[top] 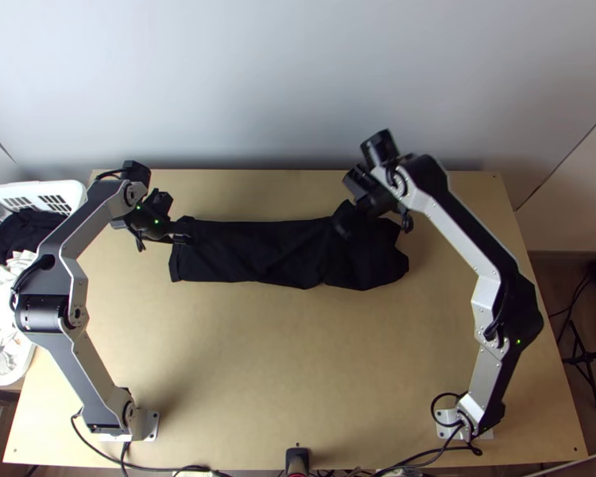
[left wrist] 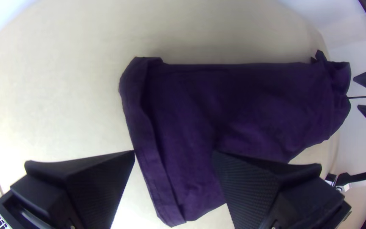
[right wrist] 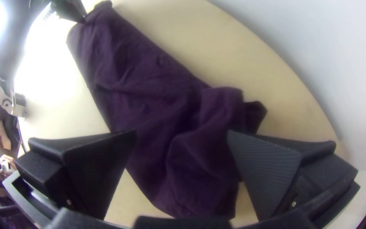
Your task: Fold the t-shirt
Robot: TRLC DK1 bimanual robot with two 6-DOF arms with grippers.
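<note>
In the top view, the black t-shirt (top: 282,254) is laid across the far half of the wooden table (top: 234,358) as a long folded strip, its right end rumpled. The left gripper (top: 173,217) is held at the strip's left end, the right gripper (top: 349,203) over the rumpled part. Clothes are piled in a white basket (top: 13,191) at the table's left edge. In the left wrist view, the jaws of the left gripper (left wrist: 173,152) are parted wide, with nothing gripped; a flat band is seen along the t-shirt's near end. In the right wrist view, loose creased cloth is seen between the right gripper's (right wrist: 181,132) widely spread jaws, likewise ungripped.
</note>
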